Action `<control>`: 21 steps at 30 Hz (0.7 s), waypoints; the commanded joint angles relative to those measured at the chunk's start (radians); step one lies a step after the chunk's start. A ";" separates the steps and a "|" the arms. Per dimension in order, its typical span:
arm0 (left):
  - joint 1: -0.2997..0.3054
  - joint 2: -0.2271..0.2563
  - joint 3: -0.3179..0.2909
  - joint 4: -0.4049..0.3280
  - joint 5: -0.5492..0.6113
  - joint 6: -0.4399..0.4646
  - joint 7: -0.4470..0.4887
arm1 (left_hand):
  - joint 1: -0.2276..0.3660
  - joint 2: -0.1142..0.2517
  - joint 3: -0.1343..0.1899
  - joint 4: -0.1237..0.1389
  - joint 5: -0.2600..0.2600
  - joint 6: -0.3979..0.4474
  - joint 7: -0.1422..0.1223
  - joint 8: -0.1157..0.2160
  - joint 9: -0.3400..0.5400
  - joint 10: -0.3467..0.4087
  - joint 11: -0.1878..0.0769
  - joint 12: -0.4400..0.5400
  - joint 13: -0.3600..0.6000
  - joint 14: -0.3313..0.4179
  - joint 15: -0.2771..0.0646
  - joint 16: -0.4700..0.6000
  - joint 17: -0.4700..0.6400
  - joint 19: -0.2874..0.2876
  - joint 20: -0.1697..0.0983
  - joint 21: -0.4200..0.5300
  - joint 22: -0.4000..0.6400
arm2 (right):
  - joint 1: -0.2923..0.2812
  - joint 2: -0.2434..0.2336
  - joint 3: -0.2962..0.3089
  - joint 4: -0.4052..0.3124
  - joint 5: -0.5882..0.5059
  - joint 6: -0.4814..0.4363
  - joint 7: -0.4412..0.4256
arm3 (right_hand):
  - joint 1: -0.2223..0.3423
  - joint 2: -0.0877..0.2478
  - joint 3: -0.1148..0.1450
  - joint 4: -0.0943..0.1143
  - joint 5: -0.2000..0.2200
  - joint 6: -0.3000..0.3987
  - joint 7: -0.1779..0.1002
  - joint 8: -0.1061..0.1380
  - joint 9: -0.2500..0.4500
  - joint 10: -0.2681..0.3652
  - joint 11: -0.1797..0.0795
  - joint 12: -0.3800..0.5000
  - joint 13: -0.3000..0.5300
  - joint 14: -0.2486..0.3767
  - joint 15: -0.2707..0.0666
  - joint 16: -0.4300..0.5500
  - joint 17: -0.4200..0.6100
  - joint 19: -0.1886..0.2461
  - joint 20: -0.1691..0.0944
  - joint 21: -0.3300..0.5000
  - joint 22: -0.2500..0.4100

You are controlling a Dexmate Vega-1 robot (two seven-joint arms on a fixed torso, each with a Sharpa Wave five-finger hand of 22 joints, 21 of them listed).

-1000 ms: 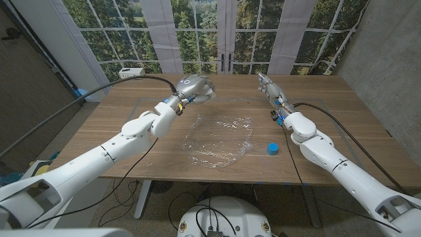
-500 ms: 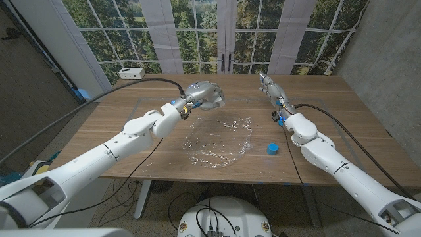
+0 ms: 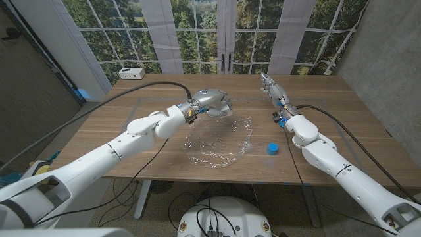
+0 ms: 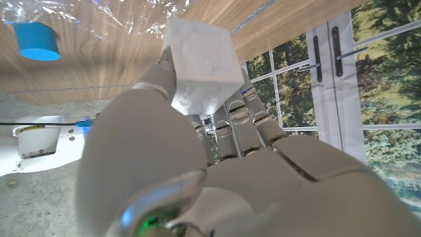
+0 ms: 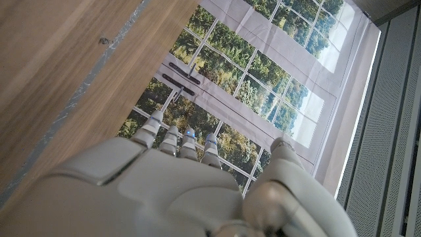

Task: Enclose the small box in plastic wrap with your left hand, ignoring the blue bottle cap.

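Robot hand on our left [image 3: 212, 103] grips the small white cardboard box [image 4: 199, 64], having carried it rightward over the counter [image 3: 131, 125] to the crinkled clear plastic wrap's [image 3: 220, 140] far edge; wrapping can begin.

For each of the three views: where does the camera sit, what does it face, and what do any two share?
Head view: on the robot's head, looking down at the table; both arms show.
Left wrist view: behind the left hand, which holds the box.
Right wrist view: behind the right hand, facing the window.
Shared: head and left wrist views both show the wrap and cap.
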State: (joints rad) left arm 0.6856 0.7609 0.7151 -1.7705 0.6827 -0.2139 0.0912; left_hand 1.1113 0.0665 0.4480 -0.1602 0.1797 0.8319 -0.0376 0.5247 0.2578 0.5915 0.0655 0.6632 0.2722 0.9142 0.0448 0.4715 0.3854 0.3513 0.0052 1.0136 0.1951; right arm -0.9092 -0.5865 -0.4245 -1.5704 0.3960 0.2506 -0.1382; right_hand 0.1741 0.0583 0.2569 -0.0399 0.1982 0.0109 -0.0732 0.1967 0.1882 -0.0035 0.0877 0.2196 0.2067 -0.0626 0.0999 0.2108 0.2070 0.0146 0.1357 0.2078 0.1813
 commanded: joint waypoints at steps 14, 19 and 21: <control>0.006 -0.014 0.014 0.009 -0.038 -0.063 -0.139 | 0.064 0.089 0.030 0.020 0.008 0.049 0.021 0.001 0.000 0.232 -0.216 0.099 0.220 0.178 -0.276 -0.008 0.051 -0.007 -0.004 0.011 -0.003 | -0.038 -0.005 0.010 -0.026 -0.004 0.008 -0.018 | -0.002 0.001 0.003 -0.007 0.001 0.006 -0.002 0.005 0.002 0.008 -0.002 -0.002 0.004 0.006 -0.001 0.004 0.002 -0.003 0.003 0.001 0.004; 0.001 -0.012 0.020 0.012 -0.039 -0.071 -0.166 | 0.064 0.089 0.030 0.019 0.009 0.049 0.023 0.000 -0.002 0.234 -0.212 0.097 0.220 0.178 -0.276 -0.011 0.052 -0.007 -0.003 0.013 -0.004 | -0.038 -0.006 0.008 -0.032 -0.006 -0.001 -0.019 | -0.003 0.001 0.003 -0.007 0.001 0.006 -0.002 0.004 0.002 0.008 -0.002 -0.002 0.004 0.006 -0.001 0.004 0.002 -0.004 0.002 0.001 0.004; -0.005 -0.014 0.023 0.019 -0.062 -0.071 -0.201 | 0.065 0.089 0.030 0.018 0.008 0.050 0.022 0.000 -0.002 0.234 -0.210 0.096 0.221 0.179 -0.276 -0.012 0.052 -0.007 -0.004 0.014 -0.004 | -0.039 -0.003 0.008 -0.030 -0.008 0.002 -0.024 | -0.003 0.001 0.003 -0.007 0.001 0.006 -0.002 0.004 0.002 0.008 -0.002 -0.002 0.004 0.006 -0.001 0.004 0.002 -0.004 0.002 0.001 0.004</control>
State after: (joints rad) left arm 0.6899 0.7499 0.7262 -1.7631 0.6457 -0.2724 -0.0354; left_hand 1.1113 0.0665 0.4478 -0.1600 0.1818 0.8356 -0.0409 0.5184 0.2528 0.5974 0.0713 0.6632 0.2722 0.9140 0.0446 0.4629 0.4216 0.3459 -0.0001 1.0212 0.1898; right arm -0.9434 -0.5929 -0.4153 -1.5967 0.3920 0.2582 -0.1547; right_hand 0.1741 0.0582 0.2569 -0.0399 0.1982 0.0108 -0.0732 0.1966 0.1882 0.0019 0.0822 0.2196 0.2067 -0.0626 0.0999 0.2108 0.2070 0.0145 0.1357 0.2078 0.1814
